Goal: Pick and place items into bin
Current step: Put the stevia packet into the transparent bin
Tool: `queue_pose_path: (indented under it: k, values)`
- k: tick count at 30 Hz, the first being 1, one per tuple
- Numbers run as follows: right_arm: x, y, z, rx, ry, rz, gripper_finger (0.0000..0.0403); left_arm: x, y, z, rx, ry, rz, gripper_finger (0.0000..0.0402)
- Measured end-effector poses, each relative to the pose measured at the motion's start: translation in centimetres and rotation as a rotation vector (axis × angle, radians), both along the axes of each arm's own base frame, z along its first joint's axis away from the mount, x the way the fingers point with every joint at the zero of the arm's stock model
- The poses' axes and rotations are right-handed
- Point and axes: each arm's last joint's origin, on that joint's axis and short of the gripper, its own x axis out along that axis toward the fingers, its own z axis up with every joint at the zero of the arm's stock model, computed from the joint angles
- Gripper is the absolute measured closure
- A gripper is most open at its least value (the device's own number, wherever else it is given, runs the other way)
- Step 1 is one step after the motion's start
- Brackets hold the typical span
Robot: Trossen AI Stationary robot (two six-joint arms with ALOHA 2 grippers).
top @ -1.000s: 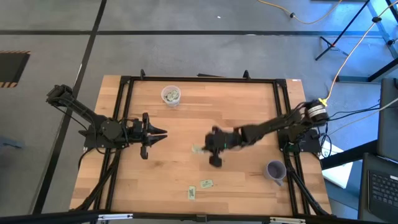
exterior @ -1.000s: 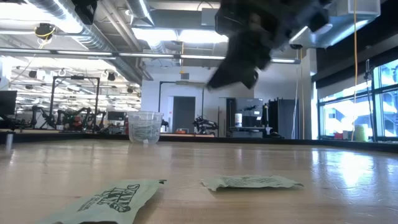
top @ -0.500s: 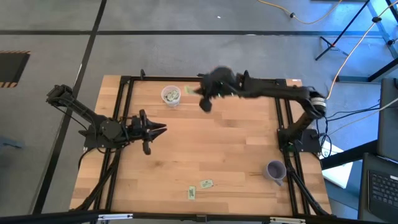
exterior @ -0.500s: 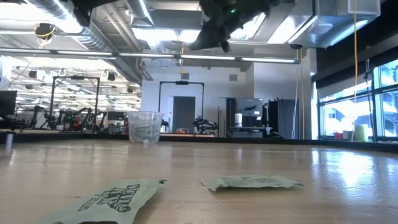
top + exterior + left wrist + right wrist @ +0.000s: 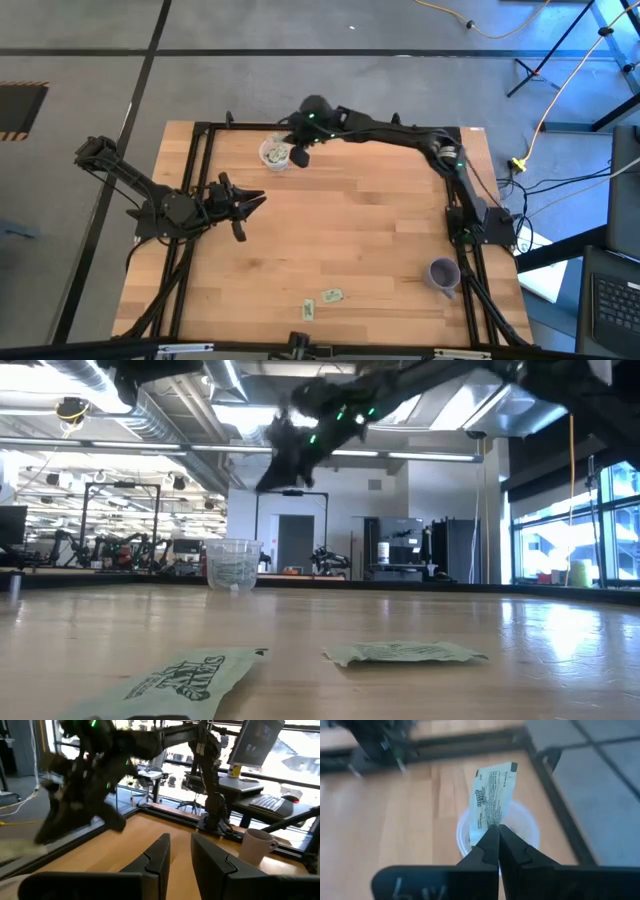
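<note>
Right gripper is hanging directly above the bin, at the far edge of the table. Its two dark, tapering fingers are pinching together on the lower edge of one packet. The packet is a flat, thin rectangle, pale green-white with dark printed lettering and a small dark corner mark, and it is standing out straight beyond the fingertips over the open mouth of the cup. In the high view the right gripper is sitting just beside the bin, the arm stretching in a long arc from its base at the table's right side.

The bin is a small round cup of clear plastic with an open rim; in the low view its wall is looking ribbed and translucent, with pale packets showing through inside. The right gripper is blurring above and to the right of it there.

Two more packets are lying flat near the table's near edge, close together; in the low view one is showing bold dark print and the other is looking slightly crinkled.

Left gripper is waiting over the left part of the table, its blocky dark fingers standing apart and holding nothing.

A purple-grey opaque mug is standing near the right edge. The table is light wood planking with a black metal frame.
</note>
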Motion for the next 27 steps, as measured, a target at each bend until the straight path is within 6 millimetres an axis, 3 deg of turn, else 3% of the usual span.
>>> queue_pose_path:
  k: [11, 17, 27]
  values:
    - [2.4, -1.1, -6.0, 0.004, 0.122, 0.014, 0.0403, 0.0, 0.0, 0.0, 0.0, 0.0, 0.009, 0.0329]
    - [2.7, -1.2, -7.3, 0.011, 0.146, 0.014, 0.0395, 0.0, 0.1, 0.0, 0.001, 0.0, 0.03, 0.0329]
    - [2.8, -1.3, -7.1, -0.017, 0.126, 0.032, 0.0366, 0.0, 0.1, 0.0, 0.001, 0.0, 0.033, 0.0329]
